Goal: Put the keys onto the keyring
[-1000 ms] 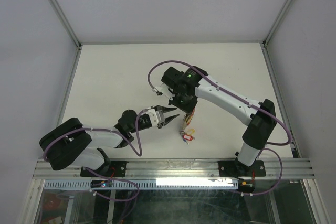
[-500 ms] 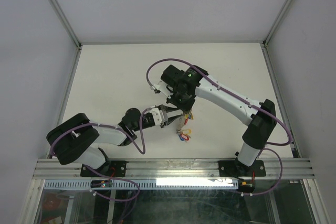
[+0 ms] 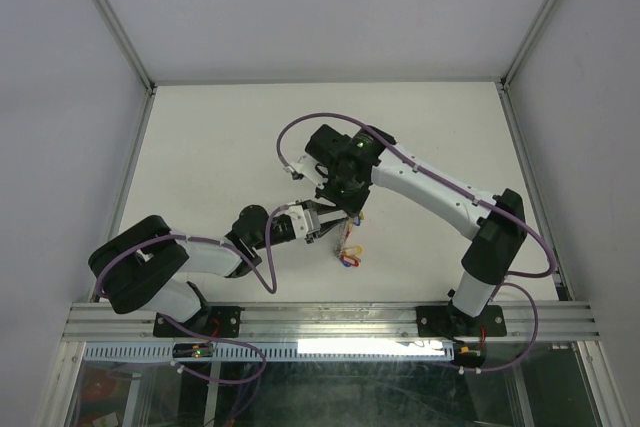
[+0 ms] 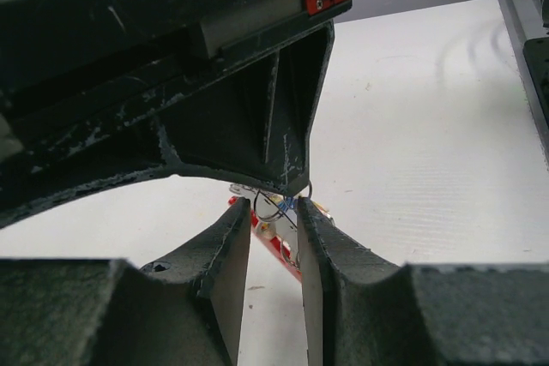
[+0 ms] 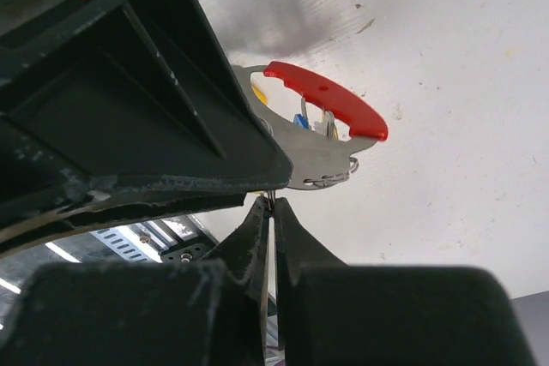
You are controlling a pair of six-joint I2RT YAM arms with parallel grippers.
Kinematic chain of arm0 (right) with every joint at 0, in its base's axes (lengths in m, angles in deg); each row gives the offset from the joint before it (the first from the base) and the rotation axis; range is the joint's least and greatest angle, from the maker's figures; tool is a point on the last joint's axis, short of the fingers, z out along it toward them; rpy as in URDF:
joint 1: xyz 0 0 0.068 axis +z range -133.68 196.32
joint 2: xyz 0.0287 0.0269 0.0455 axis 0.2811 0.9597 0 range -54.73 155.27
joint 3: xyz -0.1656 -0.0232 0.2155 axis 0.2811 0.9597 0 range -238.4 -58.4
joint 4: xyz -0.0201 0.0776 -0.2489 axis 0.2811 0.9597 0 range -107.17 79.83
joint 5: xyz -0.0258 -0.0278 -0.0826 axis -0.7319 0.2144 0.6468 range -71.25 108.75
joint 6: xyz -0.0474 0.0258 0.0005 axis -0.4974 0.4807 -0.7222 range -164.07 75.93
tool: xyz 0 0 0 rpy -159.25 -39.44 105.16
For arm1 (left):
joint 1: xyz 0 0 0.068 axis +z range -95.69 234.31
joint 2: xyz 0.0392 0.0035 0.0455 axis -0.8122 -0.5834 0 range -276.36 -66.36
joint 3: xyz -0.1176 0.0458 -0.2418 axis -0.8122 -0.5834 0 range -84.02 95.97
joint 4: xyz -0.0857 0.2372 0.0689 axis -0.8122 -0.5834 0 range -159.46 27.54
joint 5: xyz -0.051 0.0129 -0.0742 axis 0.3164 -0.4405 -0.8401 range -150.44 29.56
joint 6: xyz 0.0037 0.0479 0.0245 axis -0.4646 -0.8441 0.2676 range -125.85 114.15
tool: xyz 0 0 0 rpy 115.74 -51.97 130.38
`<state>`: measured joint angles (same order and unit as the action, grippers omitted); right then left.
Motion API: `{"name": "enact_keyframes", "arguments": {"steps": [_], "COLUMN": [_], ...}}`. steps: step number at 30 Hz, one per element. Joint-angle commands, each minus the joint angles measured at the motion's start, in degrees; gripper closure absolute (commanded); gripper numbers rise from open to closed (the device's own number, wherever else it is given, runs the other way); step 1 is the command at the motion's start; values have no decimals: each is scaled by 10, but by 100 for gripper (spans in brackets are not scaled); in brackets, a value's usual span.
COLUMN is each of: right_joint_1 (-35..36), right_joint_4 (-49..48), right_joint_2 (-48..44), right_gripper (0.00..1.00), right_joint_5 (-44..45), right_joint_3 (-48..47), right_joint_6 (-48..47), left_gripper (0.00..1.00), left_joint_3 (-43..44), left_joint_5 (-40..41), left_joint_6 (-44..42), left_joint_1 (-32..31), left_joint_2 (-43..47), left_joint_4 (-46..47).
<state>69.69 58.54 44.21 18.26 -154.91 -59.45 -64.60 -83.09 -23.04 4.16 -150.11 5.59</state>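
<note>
In the top view my two grippers meet tip to tip over the white table (image 3: 220, 147). The keyring (image 5: 330, 109), a red arc on a grey plate, shows in the right wrist view beside the left gripper's black finger (image 5: 171, 100), with blue and yellow tags (image 5: 300, 120) behind it. My right gripper (image 5: 271, 201) is shut on a thin metal sliver, a key or its wire ring. My left gripper (image 4: 273, 205) has its jaws a little apart, with the keyring's red part (image 4: 279, 250) and a wire ring between them. The keys (image 3: 348, 253) hang below both grippers.
The right gripper's finger (image 4: 283, 126) fills the upper half of the left wrist view, close above the left fingertips. White walls enclose the table on three sides. A metal rail (image 3: 330, 319) with the arm bases runs along the near edge.
My left gripper has moved right, up against the right gripper, and its jaws have narrowed. The hanging key cluster has shifted slightly left. The right arm has barely moved.
</note>
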Motion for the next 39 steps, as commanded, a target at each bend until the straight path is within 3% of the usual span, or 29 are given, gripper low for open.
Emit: {"name": "enact_keyframes", "arguments": {"steps": [1, 5, 23, 27, 33, 39], "right_joint_1": [7, 10, 17, 19, 19, 19], "right_joint_4": [-12, -9, -25, -32, -46, -67], "right_joint_2": [-28, -29, -26, -28, -36, -54], "right_gripper": [100, 100, 100, 100, 100, 98], "right_joint_5": [-1, 3, -21, -24, -29, -28], "right_joint_3": [5, 11, 15, 13, 24, 40], "right_joint_6": [-15, -21, -31, -34, -41, -47], "left_gripper": [73, 78, 79, 84, 99, 100], "left_joint_3": [17, 18, 24, 28, 33, 32], "left_joint_5": [-12, -12, -32, -41, -51, -53], "left_joint_6": [-5, -14, -13, -17, -26, -32], "left_joint_1": [4, 5, 5, 5, 5, 5], "left_joint_2": [8, 12, 4, 3, 3, 3], "left_joint_4": [4, -10, -15, -25, -43, -49]}}
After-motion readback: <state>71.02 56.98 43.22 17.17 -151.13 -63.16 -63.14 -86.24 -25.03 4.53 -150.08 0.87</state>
